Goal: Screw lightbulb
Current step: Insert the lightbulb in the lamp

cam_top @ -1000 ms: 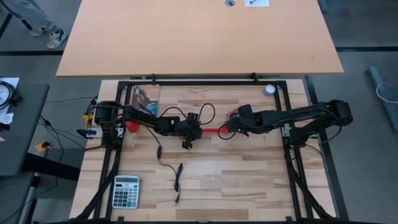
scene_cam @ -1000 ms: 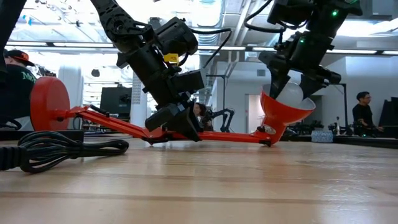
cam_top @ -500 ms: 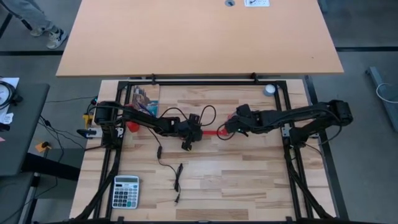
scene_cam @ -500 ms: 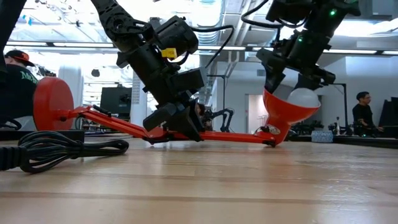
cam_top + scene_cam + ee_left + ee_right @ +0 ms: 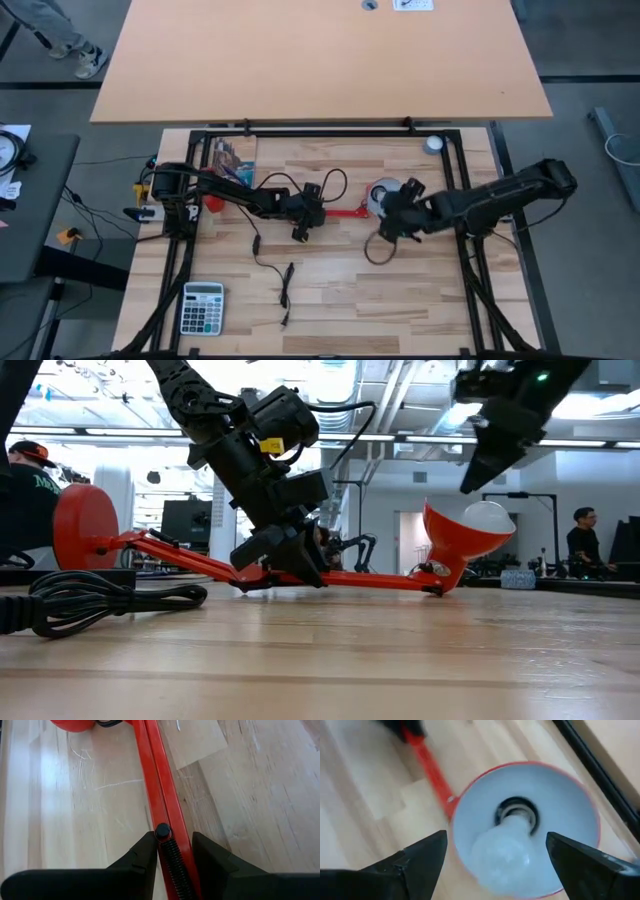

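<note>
A red desk lamp lies on the wooden table, its round base (image 5: 80, 525) at the left and its shade (image 5: 385, 194) opening upward at the right. The white lightbulb (image 5: 502, 851) sits in the socket inside the shade and shows above the rim (image 5: 490, 516) in the low view. My left gripper (image 5: 303, 215) is shut on the lamp's red arm (image 5: 370, 578). My right gripper (image 5: 496, 840) hangs open above and just near of the shade, touching nothing; it is high at the right (image 5: 498, 435) in the low view. My left gripper pinches the lamp's red arm between its two fingers, at the stretch with the black coil spring (image 5: 171, 851), about halfway along. The fingers (image 5: 145, 855) come slanting down from above and lie across the arm. The arm stays low over the table.
A black cord (image 5: 270, 262) trails from the lamp toward the near edge, with a coil (image 5: 110, 600) in front of the base. A calculator (image 5: 203, 305) lies near left, a grey disc (image 5: 433, 145) far right, a printed packet (image 5: 235, 160) far left.
My right gripper, which was shut on the bulb inside the shade, has let go, opened, and drawn up and toward the table's near edge. The bulb stays in the shade. The shade had first tipped slightly and now rests still.
</note>
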Action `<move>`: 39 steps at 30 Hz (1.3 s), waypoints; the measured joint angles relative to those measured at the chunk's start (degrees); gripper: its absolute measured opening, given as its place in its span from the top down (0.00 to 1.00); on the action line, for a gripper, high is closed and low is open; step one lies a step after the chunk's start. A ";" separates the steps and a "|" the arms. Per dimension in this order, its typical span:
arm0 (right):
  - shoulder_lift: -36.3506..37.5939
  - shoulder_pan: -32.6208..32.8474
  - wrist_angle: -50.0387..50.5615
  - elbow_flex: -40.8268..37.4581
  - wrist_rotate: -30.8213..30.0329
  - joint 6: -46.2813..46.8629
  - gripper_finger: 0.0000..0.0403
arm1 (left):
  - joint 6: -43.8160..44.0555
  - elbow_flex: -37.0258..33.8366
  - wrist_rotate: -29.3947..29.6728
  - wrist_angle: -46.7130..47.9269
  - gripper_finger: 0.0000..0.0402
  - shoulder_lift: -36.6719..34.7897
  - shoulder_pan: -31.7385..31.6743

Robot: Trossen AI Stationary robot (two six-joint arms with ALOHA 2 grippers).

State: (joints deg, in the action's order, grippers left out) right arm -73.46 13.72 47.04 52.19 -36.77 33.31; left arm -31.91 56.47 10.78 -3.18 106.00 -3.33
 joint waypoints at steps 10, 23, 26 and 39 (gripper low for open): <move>-7.11 10.09 4.58 -0.09 -17.16 23.19 0.11 | 2.65 0.00 0.42 0.15 0.77 0.00 0.09; -17.85 8.39 10.13 -0.12 -17.33 43.29 0.13 | 3.18 -0.02 0.57 0.22 0.77 0.00 0.20; -17.85 8.16 8.81 -0.11 -17.00 43.42 0.16 | 3.20 -0.07 0.59 0.18 0.77 0.00 0.20; -16.73 6.38 6.70 -0.03 -13.06 40.99 0.28 | 3.19 -0.09 0.61 0.11 0.77 0.00 0.20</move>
State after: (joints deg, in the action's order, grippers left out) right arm -90.19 20.10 53.74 52.16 -49.83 74.31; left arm -28.72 56.38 11.39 -3.07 106.00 -3.14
